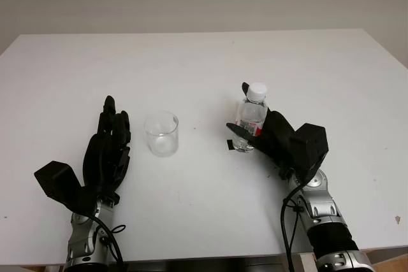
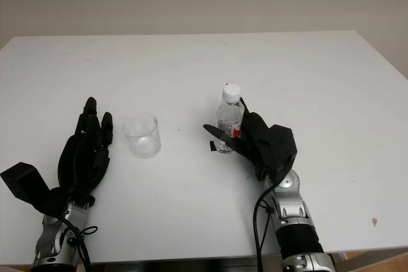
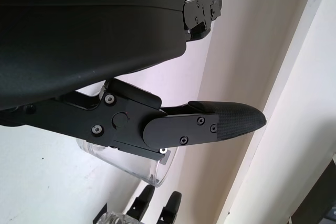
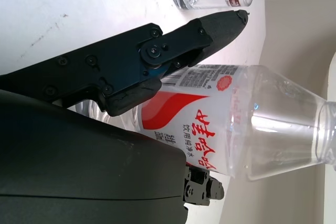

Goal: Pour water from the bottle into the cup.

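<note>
Standing upright on the white table (image 1: 191, 62), the bottle (image 1: 250, 119) sits right of centre with its white cap (image 1: 257, 90) on. The right hand (image 1: 268, 135) is right up against it from the near right side, black fingers (image 1: 239, 130) curving round the lower body, one crossing the front near the base. From the right wrist view, a finger (image 4: 157, 56) lies across the red and white label (image 4: 194, 124) and the palm shell presses close on the other side, but the fingers are opening round the bottle (image 4: 236, 124), which is still standing on the table. The bottle is clear plastic; I cannot tell how much water is in it.

Over to the left, the cup (image 1: 161, 133), a clear tumbler, stands upright on the table, well apart from the bottle. It looks empty. Just beside it, on its left, the left hand (image 1: 107, 151) is open and holds nothing, fingers pointing away from the robot toward the far edge of the table. The left wrist view has the cup (image 3: 131, 161) just past one straight finger (image 3: 210, 124), with no contact that I can make out.

Both arms come up from the near edge, silver forearm sections and black cables showing below the wrists. A small dark mark sits on the table next to the bottle's base.
</note>
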You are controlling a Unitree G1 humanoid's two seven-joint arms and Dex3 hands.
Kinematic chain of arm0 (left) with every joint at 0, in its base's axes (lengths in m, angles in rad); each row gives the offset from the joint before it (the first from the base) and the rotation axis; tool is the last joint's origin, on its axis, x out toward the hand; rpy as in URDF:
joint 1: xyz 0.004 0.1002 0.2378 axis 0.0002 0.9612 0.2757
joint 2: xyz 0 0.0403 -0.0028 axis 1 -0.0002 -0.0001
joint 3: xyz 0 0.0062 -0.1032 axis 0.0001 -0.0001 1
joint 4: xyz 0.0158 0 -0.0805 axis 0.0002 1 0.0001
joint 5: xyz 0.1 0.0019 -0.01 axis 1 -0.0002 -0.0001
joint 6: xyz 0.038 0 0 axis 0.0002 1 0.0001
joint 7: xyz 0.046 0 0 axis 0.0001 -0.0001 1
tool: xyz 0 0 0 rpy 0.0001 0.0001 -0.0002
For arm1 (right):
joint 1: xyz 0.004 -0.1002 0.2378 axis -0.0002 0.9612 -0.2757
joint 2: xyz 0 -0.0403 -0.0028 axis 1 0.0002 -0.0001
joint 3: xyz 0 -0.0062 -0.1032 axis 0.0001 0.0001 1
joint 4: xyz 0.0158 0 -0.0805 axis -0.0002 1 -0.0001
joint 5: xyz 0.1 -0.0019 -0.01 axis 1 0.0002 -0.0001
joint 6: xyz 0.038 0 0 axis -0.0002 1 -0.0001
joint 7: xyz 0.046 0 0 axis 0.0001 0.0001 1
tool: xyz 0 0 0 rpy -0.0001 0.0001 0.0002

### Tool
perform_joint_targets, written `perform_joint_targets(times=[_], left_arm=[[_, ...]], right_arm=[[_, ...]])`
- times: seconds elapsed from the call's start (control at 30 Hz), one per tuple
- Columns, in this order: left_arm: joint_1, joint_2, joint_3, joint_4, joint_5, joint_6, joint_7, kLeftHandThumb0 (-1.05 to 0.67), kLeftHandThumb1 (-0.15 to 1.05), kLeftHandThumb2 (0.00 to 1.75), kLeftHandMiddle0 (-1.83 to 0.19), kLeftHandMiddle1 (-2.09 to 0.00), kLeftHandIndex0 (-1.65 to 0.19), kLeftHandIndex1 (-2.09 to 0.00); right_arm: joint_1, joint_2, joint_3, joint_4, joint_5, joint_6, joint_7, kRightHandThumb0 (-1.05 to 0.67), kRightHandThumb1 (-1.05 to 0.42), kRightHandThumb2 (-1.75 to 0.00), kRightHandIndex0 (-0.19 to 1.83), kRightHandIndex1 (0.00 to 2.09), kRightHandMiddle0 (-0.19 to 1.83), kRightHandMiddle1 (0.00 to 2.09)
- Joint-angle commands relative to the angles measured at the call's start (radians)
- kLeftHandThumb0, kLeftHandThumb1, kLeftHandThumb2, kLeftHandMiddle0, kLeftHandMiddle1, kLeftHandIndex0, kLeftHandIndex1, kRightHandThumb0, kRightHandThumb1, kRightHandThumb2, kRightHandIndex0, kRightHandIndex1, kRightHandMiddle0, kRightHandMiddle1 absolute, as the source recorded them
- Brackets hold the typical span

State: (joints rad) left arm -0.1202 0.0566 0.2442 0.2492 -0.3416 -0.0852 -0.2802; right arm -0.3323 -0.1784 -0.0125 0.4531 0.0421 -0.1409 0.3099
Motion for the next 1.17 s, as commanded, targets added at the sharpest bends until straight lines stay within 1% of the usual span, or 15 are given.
perform_joint_targets(times=[0.0,0.13,0.3,0.47,0.6,0.73,1.0,1.13], left_arm=[[0.035,0.003,0.002,0.037,0.005,0.016,0.006,-0.76,1.05,0.45,0.17,-0.06,0.18,-0.05],[0.036,0.01,0.0,0.032,0.013,0.02,0.012,-0.76,1.05,0.45,0.16,-0.06,0.17,-0.06],[0.033,0.017,0.001,0.036,0.006,0.015,0.001,-0.76,1.05,0.45,0.17,-0.05,0.18,-0.05],[0.026,0.017,0.005,0.043,-0.004,0.019,-0.007,-0.75,1.05,0.44,0.18,-0.05,0.19,-0.05],[0.025,0.014,0.005,0.038,-0.005,0.029,0.002,-0.75,1.05,0.42,0.17,-0.06,0.18,-0.06],[0.027,0.017,0.001,0.039,0.006,0.026,0.007,-0.76,1.05,0.44,0.16,-0.06,0.18,-0.06],[0.027,0.013,-0.002,0.046,0.006,0.01,0.004,-0.75,1.05,0.45,0.18,-0.05,0.19,-0.05],[0.034,0.01,-0.005,0.046,0.007,0.003,0.004,-0.75,1.05,0.46,0.18,-0.05,0.19,-0.05]], right_arm=[[0.013,-0.011,-0.016,-0.027,0.025,0.008,0.016,-0.88,-0.92,-0.05,-0.19,0.0,-0.19,0.0],[0.028,-0.017,-0.032,-0.039,0.051,0.002,0.038,-0.9,-0.92,-0.05,-0.19,0.0,-0.19,0.0],[0.076,-0.047,-0.044,-0.1,0.042,0.023,0.035,-0.99,-0.93,-0.06,-0.19,0.0,-0.19,0.0],[0.106,-0.058,-0.053,-0.125,0.043,0.023,0.03,-1.04,-0.94,-0.06,-0.19,0.0,-0.19,0.0],[0.129,-0.054,-0.064,-0.13,0.048,0.009,0.02,-1.04,-0.93,-0.05,-0.19,0.0,-0.19,0.0],[0.143,-0.052,-0.066,-0.126,0.033,-0.011,0.001,-1.02,-0.94,-0.06,-0.19,0.0,-0.19,0.0],[0.14,-0.038,-0.059,-0.097,0.017,-0.046,-0.036,-1.02,-0.94,-0.06,-0.19,0.0,-0.19,0.0],[0.128,-0.018,-0.053,-0.065,0.042,-0.083,-0.005,-1.0,-0.93,-0.05,-0.19,0.0,-0.19,0.0]])
